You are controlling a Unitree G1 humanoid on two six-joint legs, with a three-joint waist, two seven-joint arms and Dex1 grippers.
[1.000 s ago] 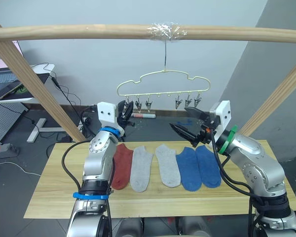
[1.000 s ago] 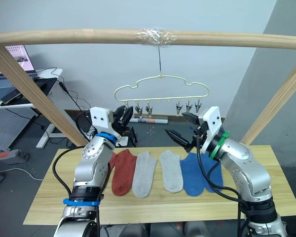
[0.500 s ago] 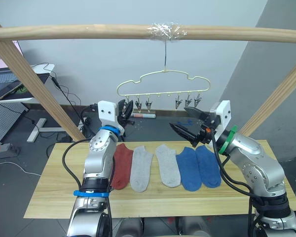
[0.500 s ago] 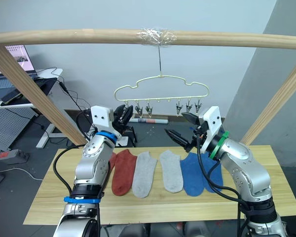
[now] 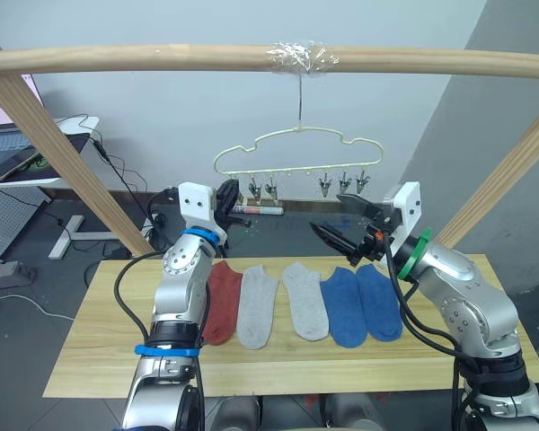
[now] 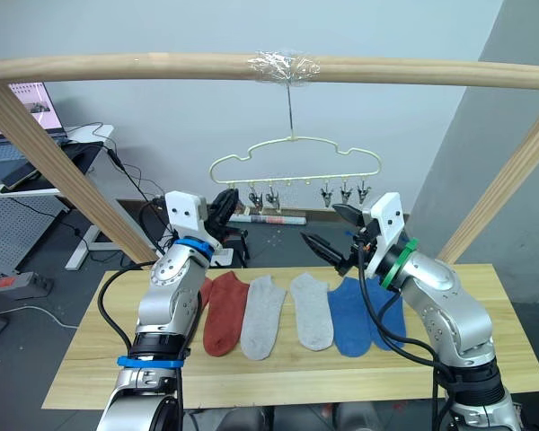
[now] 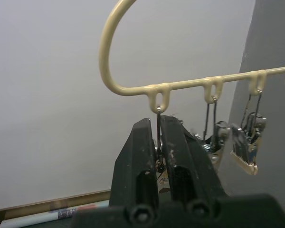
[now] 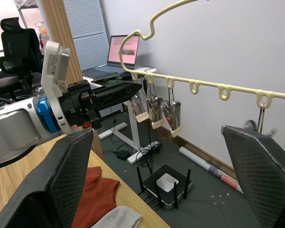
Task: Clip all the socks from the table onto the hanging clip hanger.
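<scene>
Several socks lie side by side on the table (image 5: 108, 323): two rust-red (image 5: 221, 301), two light grey (image 5: 257, 307) (image 5: 305, 301) and two blue (image 5: 343, 307) (image 5: 379, 301). Above them the clip hanger (image 5: 296, 135) hangs by its hook from the pole. My left gripper (image 5: 226, 194) is raised to the hanger's left end. In the left wrist view it (image 7: 159, 142) is shut on the leftmost clip, under its wire loop (image 7: 157, 95). My right gripper (image 5: 328, 214) hovers open over the blue socks, below the right clips (image 5: 343, 184), holding nothing.
A thick wooden pole (image 5: 162, 58) spans the top, held by slanted posts at left (image 5: 63, 153) and right (image 5: 512, 171). A desk with a laptop (image 5: 18, 153) stands at back left. A black router (image 8: 167, 183) and cables lie on the floor behind the table.
My left gripper has edged up to the hanger's left end and its fingers have come together on the leftmost clip. The right arm has not moved.
</scene>
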